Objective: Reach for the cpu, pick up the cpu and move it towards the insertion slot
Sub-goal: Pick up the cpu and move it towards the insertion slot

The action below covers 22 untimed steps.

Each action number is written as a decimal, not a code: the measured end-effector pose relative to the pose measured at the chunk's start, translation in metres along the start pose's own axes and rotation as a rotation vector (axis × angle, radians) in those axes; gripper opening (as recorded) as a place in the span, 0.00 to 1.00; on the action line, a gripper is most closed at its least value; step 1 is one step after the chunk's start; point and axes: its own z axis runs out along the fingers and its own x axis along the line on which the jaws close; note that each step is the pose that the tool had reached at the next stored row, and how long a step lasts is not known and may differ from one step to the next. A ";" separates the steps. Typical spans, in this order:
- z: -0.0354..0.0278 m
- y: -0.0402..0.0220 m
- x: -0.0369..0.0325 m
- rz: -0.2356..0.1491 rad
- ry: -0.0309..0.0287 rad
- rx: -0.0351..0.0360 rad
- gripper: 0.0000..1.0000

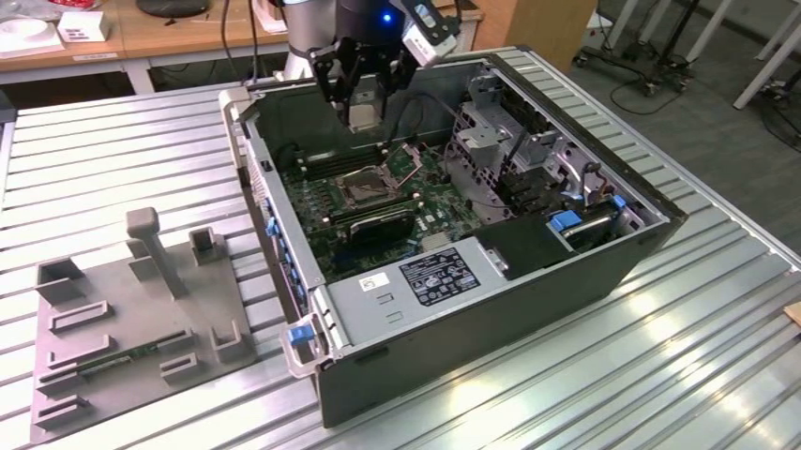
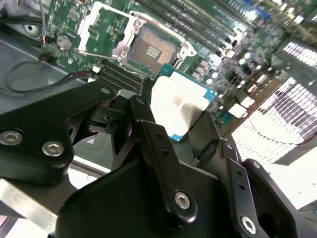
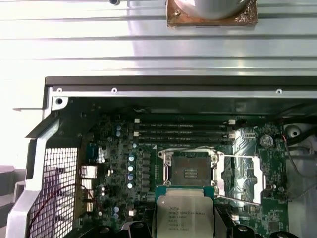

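The cpu (image 1: pixel 362 113) is a small square chip with a silver face, and my gripper (image 1: pixel 362 119) is shut on its edges, holding it in the air inside the open computer case (image 1: pixel 501 309). Below it on the green motherboard lies the insertion slot (image 1: pixel 370 184), dark in the centre with a silvery frame, its metal lid swung open beside it. In the second wrist view the cpu (image 2: pixel 179 103) sits between the black fingers (image 2: pixel 146 130), a short way off the insertion slot (image 2: pixel 151 49). In the first wrist view the cpu (image 3: pixel 184 214) hangs just beside the insertion slot (image 3: pixel 190 171).
A grey fixture plate (image 1: pixel 126 323) with upright posts lies on the ribbed metal table at the exterior view's left. Inside the case are long black memory slots (image 3: pixel 183 132), a drive cage (image 1: pixel 501 141) and a power supply (image 1: pixel 426 277). A round metal part (image 3: pixel 212 11) rests on the table beyond the case.
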 end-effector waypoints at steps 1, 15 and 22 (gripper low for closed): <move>0.0009 0.0014 -0.0005 0.000 -0.0001 -0.0022 0.54; 0.0062 0.0108 -0.0061 0.000 -0.0001 -0.0136 0.54; 0.0064 0.0108 -0.0117 0.000 -0.0001 -0.0137 0.54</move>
